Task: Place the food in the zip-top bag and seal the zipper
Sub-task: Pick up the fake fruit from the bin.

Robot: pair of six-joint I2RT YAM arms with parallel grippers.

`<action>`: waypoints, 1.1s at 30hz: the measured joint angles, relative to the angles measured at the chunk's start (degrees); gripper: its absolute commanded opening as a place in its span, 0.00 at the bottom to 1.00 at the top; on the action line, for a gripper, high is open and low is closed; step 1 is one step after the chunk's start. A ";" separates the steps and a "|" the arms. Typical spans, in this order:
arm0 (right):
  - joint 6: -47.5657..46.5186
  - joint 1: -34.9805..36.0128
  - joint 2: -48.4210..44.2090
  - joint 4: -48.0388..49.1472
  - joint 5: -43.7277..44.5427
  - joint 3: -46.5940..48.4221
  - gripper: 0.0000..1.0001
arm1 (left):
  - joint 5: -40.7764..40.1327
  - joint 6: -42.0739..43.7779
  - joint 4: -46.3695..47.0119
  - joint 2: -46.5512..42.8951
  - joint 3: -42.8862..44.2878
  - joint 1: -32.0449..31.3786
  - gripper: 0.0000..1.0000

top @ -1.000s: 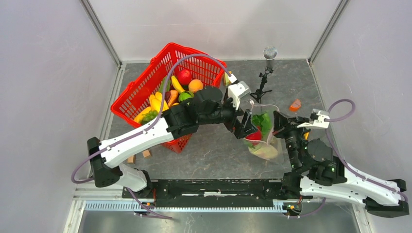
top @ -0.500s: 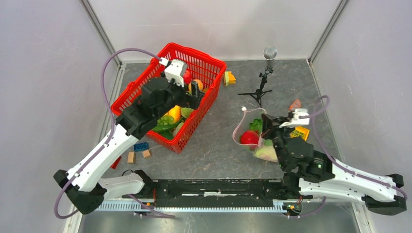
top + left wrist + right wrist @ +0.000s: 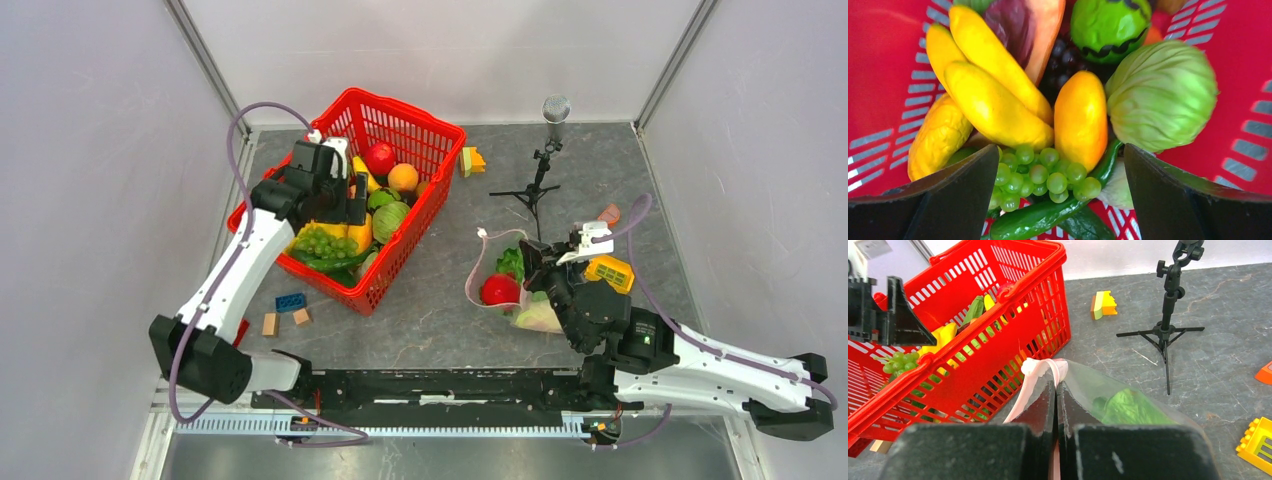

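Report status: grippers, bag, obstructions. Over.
Left gripper open over produce in basket. Right gripper shut on zipper. Zip-top bag unsealed, lettuce and red fruit inside. Nothing blocking.

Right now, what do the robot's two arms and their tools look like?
Both arms are alike: the left arm and right arm have smooth white shells between bulky black joints. A thin pale purple cable loops outside each one to a small white box near the wrist. The left tool and right tool each end in two flat, wedge-shaped matte black fingers.
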 measured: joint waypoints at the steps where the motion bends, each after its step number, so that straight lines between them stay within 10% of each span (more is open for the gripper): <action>1: -0.09 0.00 0.00 0.00 -0.13 0.00 0.01 | 0.15 0.33 -0.90 1.03 0.04 0.31 1.00; 21: -0.87 0.00 -1.64 -0.17 -0.61 0.00 0.02 | -24.11 -20.20 8.15 1.62 -8.09 5.03 1.00; 33: -0.85 0.00 -0.70 0.00 -1.97 0.00 0.03 | -24.17 -29.49 15.87 3.76 -15.58 6.54 0.94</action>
